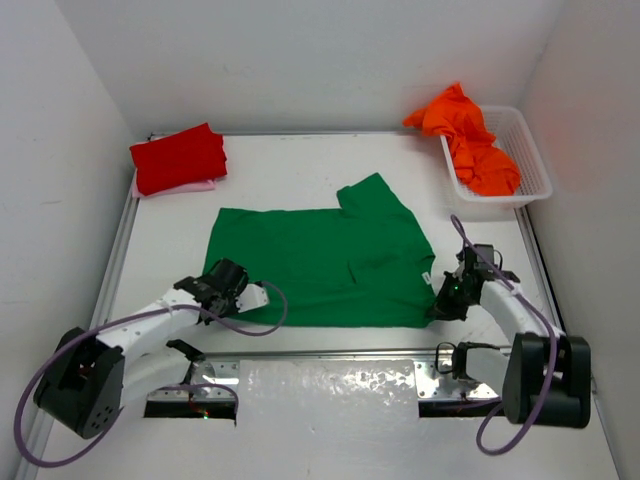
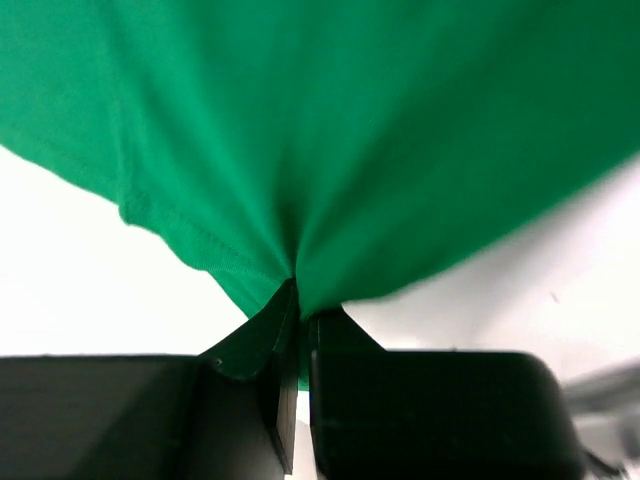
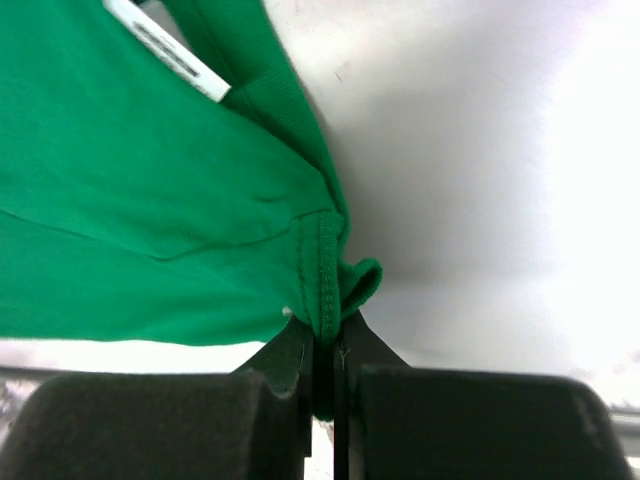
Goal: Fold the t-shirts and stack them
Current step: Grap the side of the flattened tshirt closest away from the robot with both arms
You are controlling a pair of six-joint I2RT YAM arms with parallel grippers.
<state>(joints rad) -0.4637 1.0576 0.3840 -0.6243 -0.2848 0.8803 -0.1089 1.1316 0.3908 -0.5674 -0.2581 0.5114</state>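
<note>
The green t-shirt [image 1: 320, 262] lies spread flat in the middle of the table. My left gripper [image 1: 262, 296] is shut on its near left corner, and the cloth [image 2: 330, 140] bunches into the pinch [image 2: 299, 300]. My right gripper [image 1: 437, 307] is shut on the near right corner, where the stitched hem [image 3: 328, 265] runs between its fingers [image 3: 322, 340]. A folded red t-shirt [image 1: 178, 157] rests on a light pink one [image 1: 196, 187] at the back left. The orange t-shirt [image 1: 470, 140] is heaped in the basket.
A white mesh basket [image 1: 525, 160] stands at the back right against the wall. White walls close the table on the left, back and right. A metal rail [image 1: 330, 352] runs along the near edge between the arm bases.
</note>
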